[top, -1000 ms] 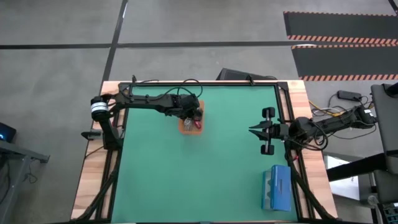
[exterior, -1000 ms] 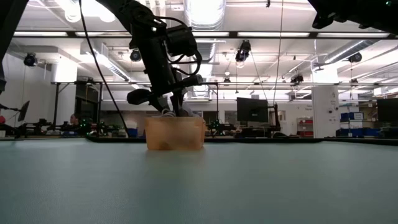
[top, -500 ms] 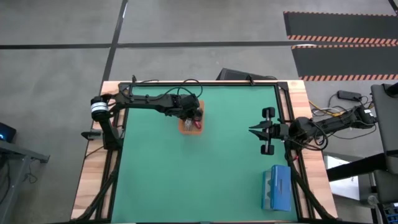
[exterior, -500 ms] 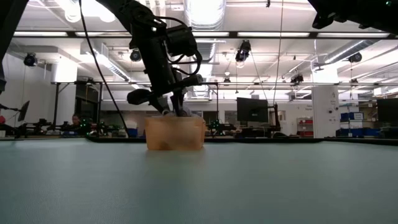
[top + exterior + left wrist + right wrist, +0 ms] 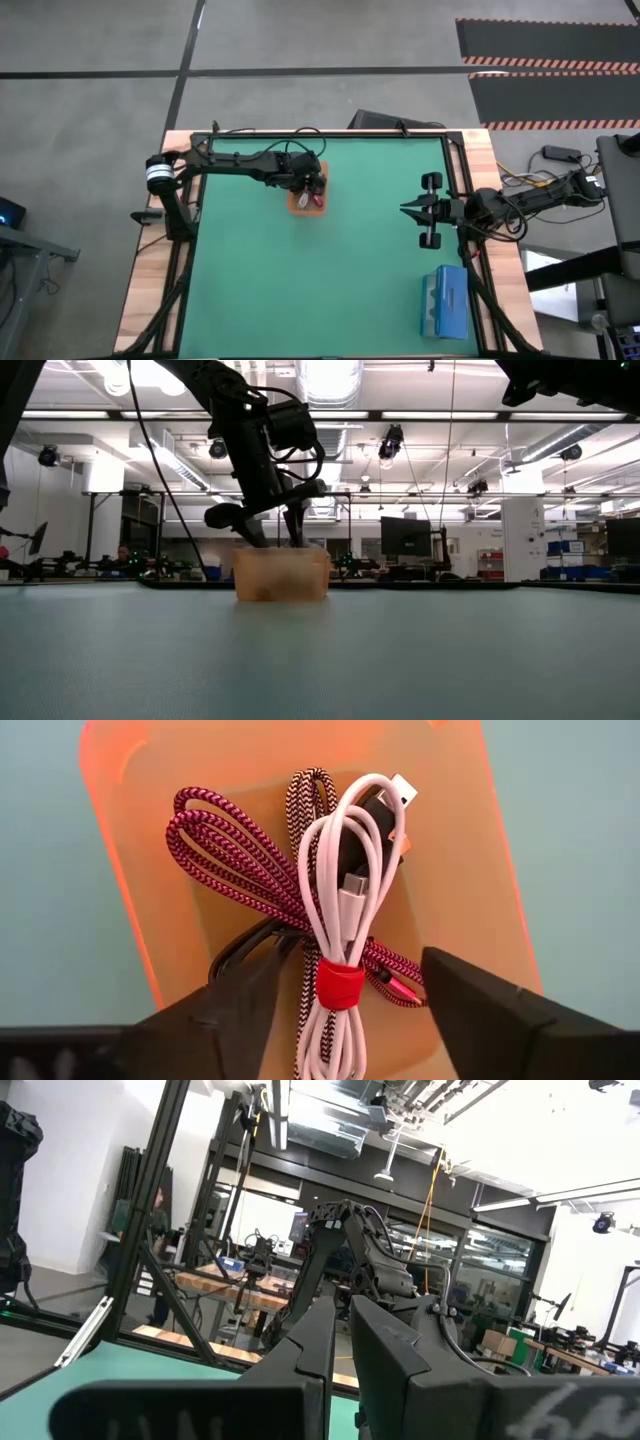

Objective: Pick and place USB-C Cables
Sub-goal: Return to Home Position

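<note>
You have the left gripper (image 5: 345, 982) hanging just over the orange bin (image 5: 480, 870), which stands on the tabletop (image 5: 350, 280) near its far edge, left of the middle. Its fingers are spread wide and grip nothing, and the bundled cables lie in the bin below and between them. The white cable (image 5: 333, 948), bound with a red tie (image 5: 339, 984), lies on top, across the dark red cable (image 5: 225, 845), a black-and-white braided cable (image 5: 305, 800) and the black cable (image 5: 245, 942). Your right gripper (image 5: 408, 210) waits by the right edge, fingers drawn narrow and empty, with the blue box (image 5: 445, 302) near the near right corner
</note>
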Robot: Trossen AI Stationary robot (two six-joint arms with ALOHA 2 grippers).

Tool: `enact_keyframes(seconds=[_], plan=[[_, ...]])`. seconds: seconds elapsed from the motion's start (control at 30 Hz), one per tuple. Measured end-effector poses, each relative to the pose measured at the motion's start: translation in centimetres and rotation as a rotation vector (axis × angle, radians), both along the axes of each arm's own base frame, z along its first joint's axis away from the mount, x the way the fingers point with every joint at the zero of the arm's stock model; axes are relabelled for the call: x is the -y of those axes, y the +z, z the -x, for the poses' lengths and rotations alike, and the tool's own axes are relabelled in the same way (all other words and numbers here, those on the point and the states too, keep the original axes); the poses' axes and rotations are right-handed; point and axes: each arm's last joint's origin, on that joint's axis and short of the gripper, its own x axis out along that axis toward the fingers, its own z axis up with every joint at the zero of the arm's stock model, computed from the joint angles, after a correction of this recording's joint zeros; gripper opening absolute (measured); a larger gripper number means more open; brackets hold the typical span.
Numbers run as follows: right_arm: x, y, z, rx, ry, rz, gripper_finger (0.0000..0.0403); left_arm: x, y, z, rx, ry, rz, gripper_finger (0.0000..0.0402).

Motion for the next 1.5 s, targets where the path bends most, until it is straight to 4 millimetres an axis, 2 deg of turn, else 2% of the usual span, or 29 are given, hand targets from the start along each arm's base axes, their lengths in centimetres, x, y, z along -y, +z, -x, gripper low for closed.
enact_keyframes(seconds=[0.1,0.2,0.4,0.5,0.67,0.8,0.9,1.0,1.1,1.33,1.5], plan=[[0.0,0.0,0.0,0.0,0.0,0.0,0.0028,0.1,0.0,0.0,0.003,-0.019,0.016,0.025],[0.0,0.0,0.0,0.0,0.001,0.0,0.0028,0.4,0.5,0.0,0.013,-0.126,0.04,0.026],[0.0,0.0,0.0,0.0,-0.003,0.012,0.0028,2.8,3.9,0.5,0.067,-0.352,-0.091,0.0262],[0.0,0.1,0.1,0.006,0.0,0.009,0.0028,5.1,6.4,1.4,0.064,-0.519,-0.274,0.0262],[0.0,0.3,0.2,0.022,0.012,0.0,0.0028,10.9,9.8,4.2,0.1,-0.868,-0.584,0.0249],[0.0,0.3,0.3,0.02,0.015,-0.01,0.0028,15.9,10.7,7.8,0.281,-1.132,-0.778,0.0213],[0.0,0.3,0.3,0.02,0.018,-0.018,0.0028,17.7,10.1,11.1,0.408,-1.182,-0.87,0.0179],[0.0,0.3,0.3,0.019,0.023,-0.032,0.0028,17.9,9.3,14.0,0.504,-1.166,-0.907,0.0143],[0.0,0.2,0.2,0.015,0.028,-0.045,0.0028,17.2,8.4,16.4,0.572,-1.142,-0.922,0.0106],[-0.1,-0.2,-0.2,-0.015,0.031,-0.055,0.0028,15.3,7.4,20.4,0.681,-1.093,-1.016,0.0014],[0.3,-0.1,-0.2,-0.012,-0.052,-0.093,0.0022,14.4,7.7,22.3,0.746,-1.05,-1.086,0.0005]])
